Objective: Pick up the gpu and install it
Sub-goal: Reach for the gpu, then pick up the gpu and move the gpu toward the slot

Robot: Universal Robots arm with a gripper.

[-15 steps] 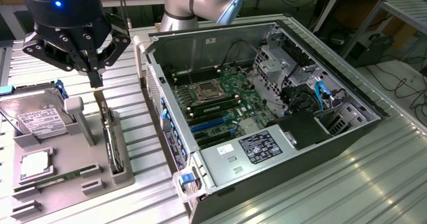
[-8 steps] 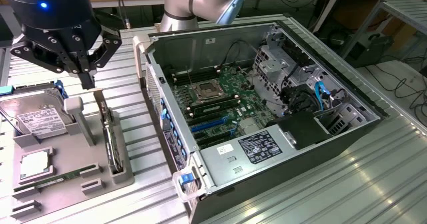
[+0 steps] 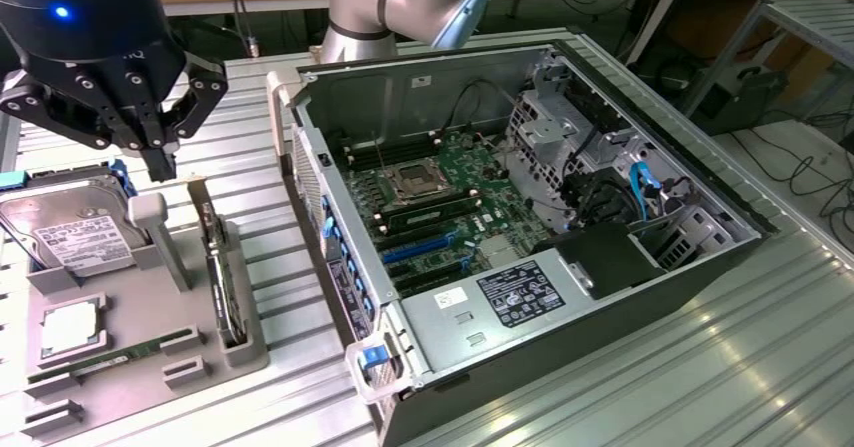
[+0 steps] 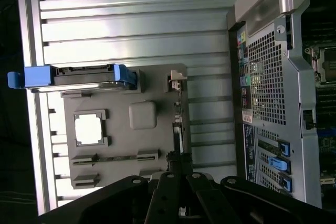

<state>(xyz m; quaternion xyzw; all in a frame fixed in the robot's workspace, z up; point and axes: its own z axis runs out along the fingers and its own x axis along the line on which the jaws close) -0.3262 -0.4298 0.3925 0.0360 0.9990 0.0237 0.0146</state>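
The gpu [image 3: 212,259] stands on its edge in a slot of the grey holder tray [image 3: 144,312] at the exterior view's left; from there it is a thin dark card. In the wrist view the gpu [image 4: 179,116] runs as a narrow strip with a pale bracket end. My gripper [image 3: 160,163] hangs above the tray, a little behind and to the exterior view's left of the card, shut with nothing between its fingers. The wrist view has the closed fingertips [image 4: 177,160] over the card's near end.
The open computer case [image 3: 694,192] lies to the exterior view's right, its motherboard [image 3: 447,202] and blue-tabbed slots [image 3: 418,254] exposed. The tray also carries a hard drive [image 3: 74,232], a processor [image 3: 70,329] and a memory stick [image 3: 107,357]. Ribbed metal table [image 3: 667,377] all around.
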